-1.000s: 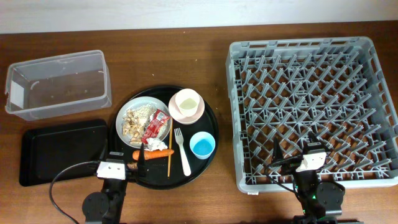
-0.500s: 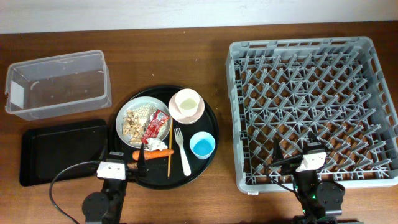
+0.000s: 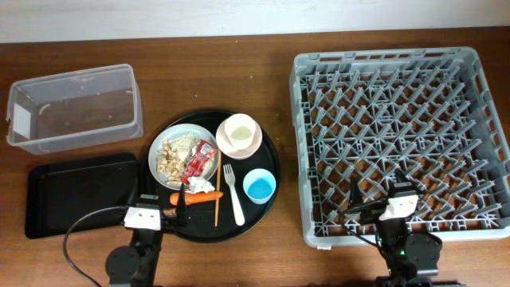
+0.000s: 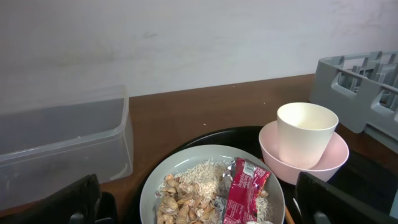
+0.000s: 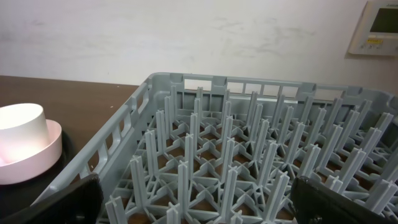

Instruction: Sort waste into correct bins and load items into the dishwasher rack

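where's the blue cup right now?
Overhead view: small blue cup sits on the round black tray, right side, just right of the white fork and below the pink bowl in frame.

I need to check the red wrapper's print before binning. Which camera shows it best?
The left wrist view: the red wrapper lies close and large on the grey plate. Overhead shows it whole but tiny; the right wrist view misses it.

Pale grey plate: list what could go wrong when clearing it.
The small red wrapper lies on the pale beige food scraps on the pale grey plate; a pinch may drag scraps along with it. The crumpled white tissue lies against the orange carrot beside the thin wooden chopsticks; a grasp could catch two.
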### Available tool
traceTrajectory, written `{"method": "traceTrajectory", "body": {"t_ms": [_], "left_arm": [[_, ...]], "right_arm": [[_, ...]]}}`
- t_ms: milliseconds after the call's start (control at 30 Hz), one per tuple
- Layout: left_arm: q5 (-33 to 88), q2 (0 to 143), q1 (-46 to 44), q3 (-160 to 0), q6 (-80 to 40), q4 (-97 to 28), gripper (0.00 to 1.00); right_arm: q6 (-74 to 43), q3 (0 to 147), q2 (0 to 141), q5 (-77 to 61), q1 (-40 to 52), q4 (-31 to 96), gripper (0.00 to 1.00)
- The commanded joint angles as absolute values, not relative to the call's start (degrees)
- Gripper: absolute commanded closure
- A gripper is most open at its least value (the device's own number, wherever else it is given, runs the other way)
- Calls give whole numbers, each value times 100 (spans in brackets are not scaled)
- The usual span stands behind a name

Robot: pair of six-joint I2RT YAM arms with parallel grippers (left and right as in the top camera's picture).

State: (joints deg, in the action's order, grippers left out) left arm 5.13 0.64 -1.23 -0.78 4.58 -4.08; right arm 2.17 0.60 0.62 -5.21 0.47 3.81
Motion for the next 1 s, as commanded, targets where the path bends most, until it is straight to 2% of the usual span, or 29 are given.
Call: {"method": "traceTrajectory", "body": {"t_ms": [0, 633, 700, 833, 967], "left_arm": [[469, 62, -161, -54, 550, -434, 1], [469, 67, -161, -54, 548, -434, 1], [469, 67, -161, -54, 456, -427, 1], [473, 401, -161, -316, -399, -965, 1], [517, 1293, -161, -1194, -451, -1734, 1]], "right_arm": [[257, 32, 21, -510, 75, 410, 1], [250, 32, 21, -602, 75, 384, 1], [-167, 43, 21, -687, 75, 368, 1], [-851, 408, 158, -687, 75, 972, 1], [-869, 1474, 821, -703, 75, 2132, 1]]}}
